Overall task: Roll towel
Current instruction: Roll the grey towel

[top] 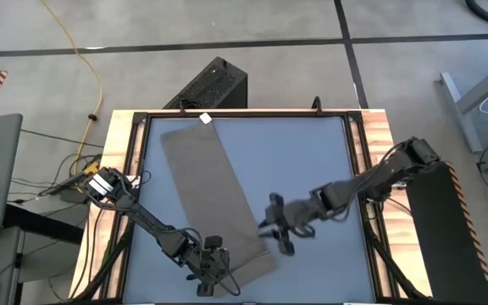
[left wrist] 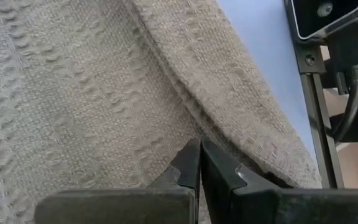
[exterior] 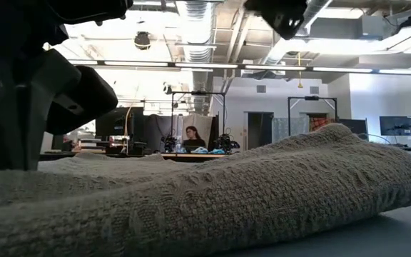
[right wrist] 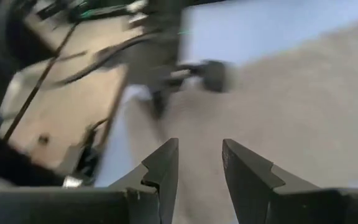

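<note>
Two tools work the towel [top: 219, 199]: left tool [top: 213, 269] pinched shut at its near end to start rolling, right tool [top: 276, 230] parted beside it.

Taupe towel [top: 214, 199], flat, diagonal on table, near end folded over

No readable text, labels, brands or numbers on anything in view
</note>
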Motion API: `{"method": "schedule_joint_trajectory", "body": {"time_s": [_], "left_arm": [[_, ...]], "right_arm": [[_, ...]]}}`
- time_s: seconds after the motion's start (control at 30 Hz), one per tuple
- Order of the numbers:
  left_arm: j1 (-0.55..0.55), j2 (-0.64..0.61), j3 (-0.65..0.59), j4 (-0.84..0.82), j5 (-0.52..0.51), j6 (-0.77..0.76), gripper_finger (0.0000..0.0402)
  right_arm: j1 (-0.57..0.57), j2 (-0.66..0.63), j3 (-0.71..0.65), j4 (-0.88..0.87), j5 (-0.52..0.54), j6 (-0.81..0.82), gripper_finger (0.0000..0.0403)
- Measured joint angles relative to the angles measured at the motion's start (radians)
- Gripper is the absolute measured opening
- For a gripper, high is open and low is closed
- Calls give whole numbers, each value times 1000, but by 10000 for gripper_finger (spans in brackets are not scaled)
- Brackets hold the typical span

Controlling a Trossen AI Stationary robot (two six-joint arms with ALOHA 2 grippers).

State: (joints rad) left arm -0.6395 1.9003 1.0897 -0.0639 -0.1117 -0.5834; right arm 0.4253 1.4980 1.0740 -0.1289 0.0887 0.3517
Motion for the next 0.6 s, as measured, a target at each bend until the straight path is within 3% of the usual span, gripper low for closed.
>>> {"method": "schedule_joint_trajectory", "body": {"time_s": [0.2, 0.6], "left_arm": [[0, 0, 0, 0, -7, -5, 0], [0, 0, 0, -16, -17, -15, 0]], "right_arm": [[127, 141, 1, 122, 3, -175, 157], [235, 285, 33, 5, 82, -272, 207]]}}
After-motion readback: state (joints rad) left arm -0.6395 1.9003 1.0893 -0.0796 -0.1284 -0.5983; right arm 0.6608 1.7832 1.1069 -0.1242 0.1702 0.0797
